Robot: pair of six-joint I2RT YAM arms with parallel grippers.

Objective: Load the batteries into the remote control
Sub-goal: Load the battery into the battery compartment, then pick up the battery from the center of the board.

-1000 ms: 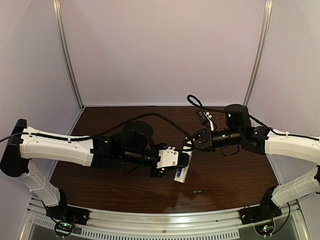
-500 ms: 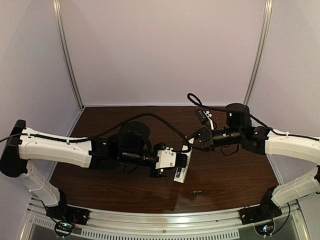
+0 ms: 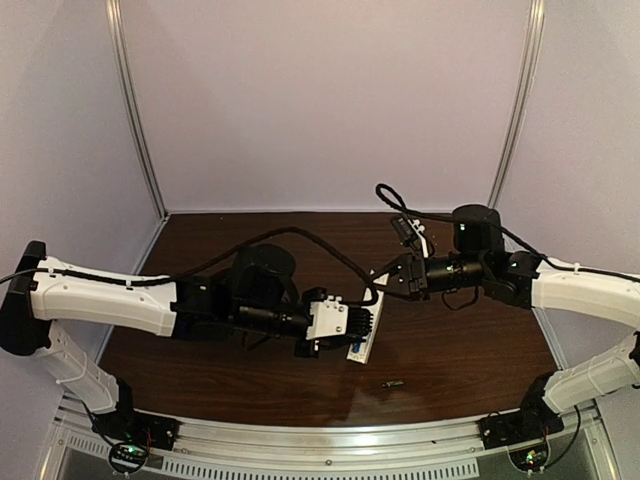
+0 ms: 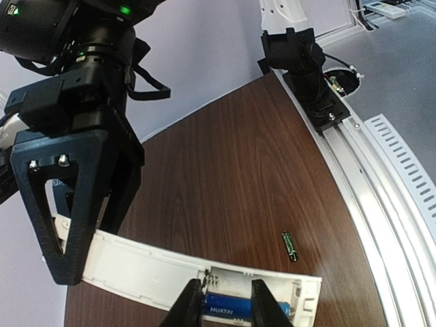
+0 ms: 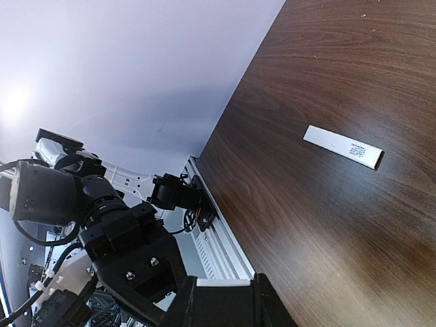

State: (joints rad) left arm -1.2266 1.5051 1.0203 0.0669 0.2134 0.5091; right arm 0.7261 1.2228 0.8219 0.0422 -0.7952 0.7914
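Observation:
The remote control [image 4: 150,269] is a white bar with its battery recess open, held just above the table [image 3: 362,345]. My left gripper [image 4: 227,293] is open over a blue battery [image 4: 228,308] lying in the near slot of the recess. My right gripper [image 5: 221,300] is shut on the remote's other end [image 5: 221,281]; it shows as a black frame in the left wrist view [image 4: 68,225]. A second battery [image 4: 291,246], dark green, lies loose on the table nearer the front rail [image 3: 392,383]. In the top view the left gripper [image 3: 370,322] and the right gripper [image 3: 382,285] meet at the remote.
The flat white cover strip [image 5: 343,146] lies on the dark wood table further back. The aluminium front rail [image 4: 381,177] with the right arm's base [image 4: 300,61] runs along the table's near edge. Pale walls enclose the sides and the back.
The left arm has shifted slightly to the left and the right gripper has edged a little. The right gripper keeps its hold on the remote.

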